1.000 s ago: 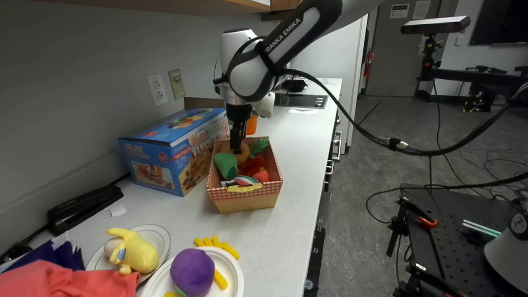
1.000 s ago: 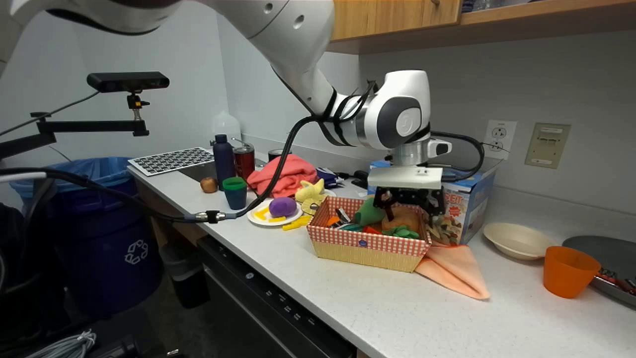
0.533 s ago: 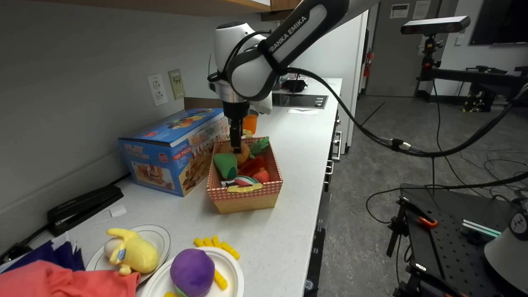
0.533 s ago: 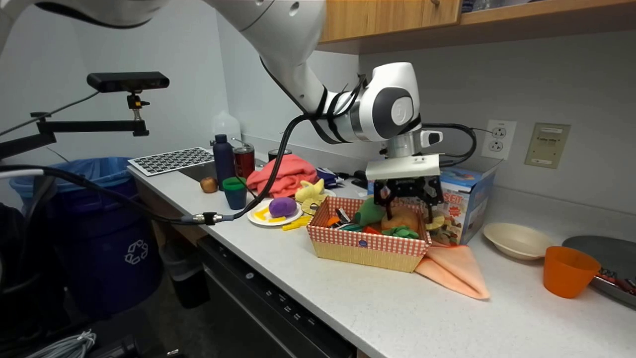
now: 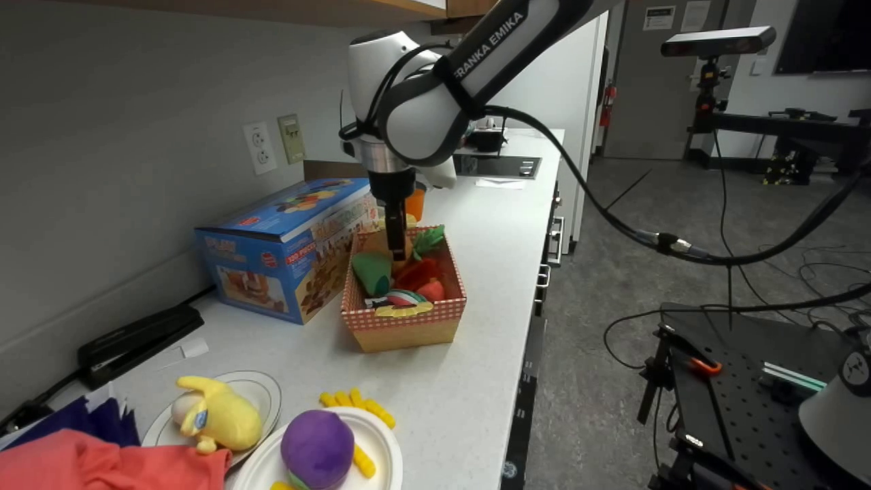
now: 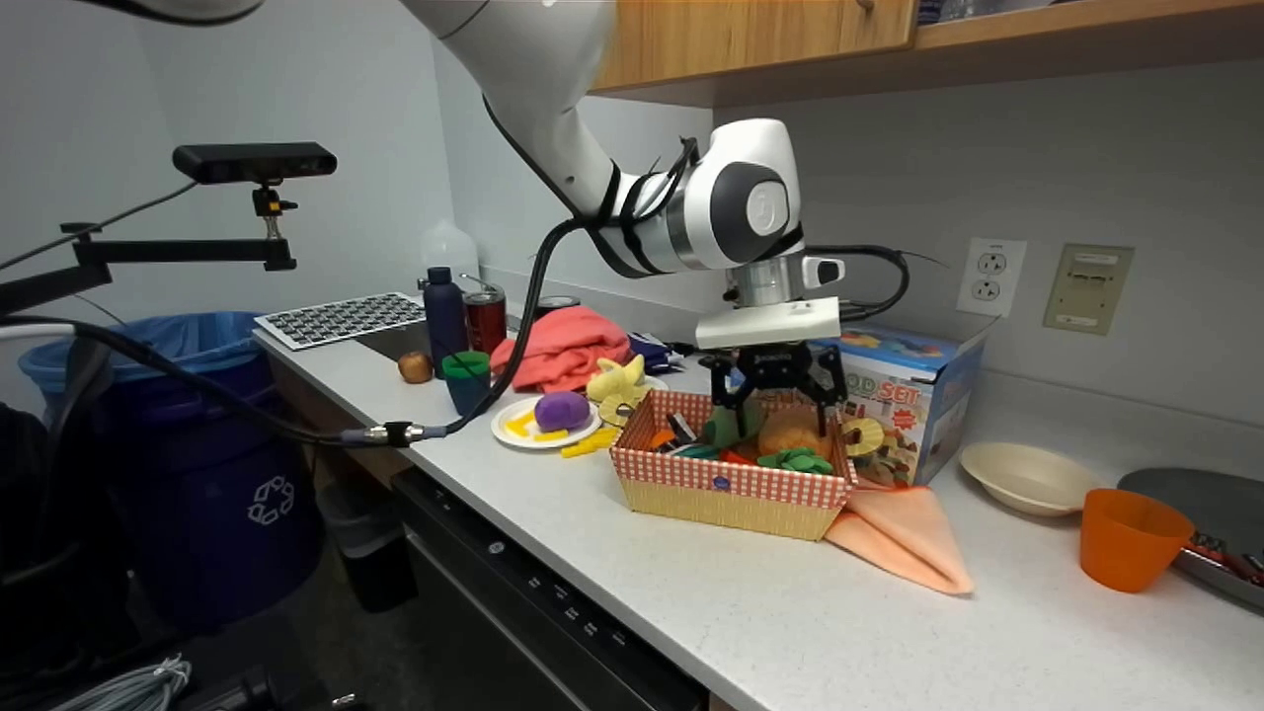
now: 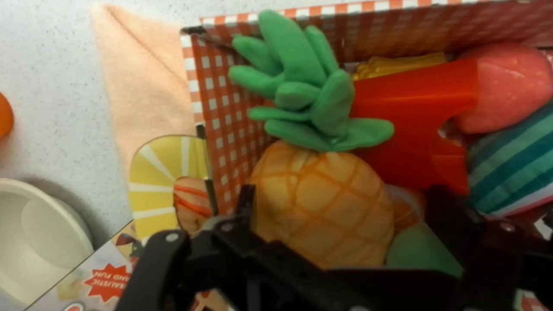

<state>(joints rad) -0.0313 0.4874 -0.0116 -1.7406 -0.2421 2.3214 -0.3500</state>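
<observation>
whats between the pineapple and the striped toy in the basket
The red carton, in the wrist view, lies between the pineapple and the striped toy; lower in that picture, the jaws hide part of the stretch.

Glossy white arm (image 6: 543, 74) is bearing white FRANKA EMIKA lettering (image 5: 490, 45); black straps (image 5: 457, 86) are holding black cable (image 6: 534, 296); silver cylindrical collar (image 6: 770, 281) is shining; black two-finger gripper (image 6: 781, 427) is showing silver screws (image 7: 172, 237).
</observation>
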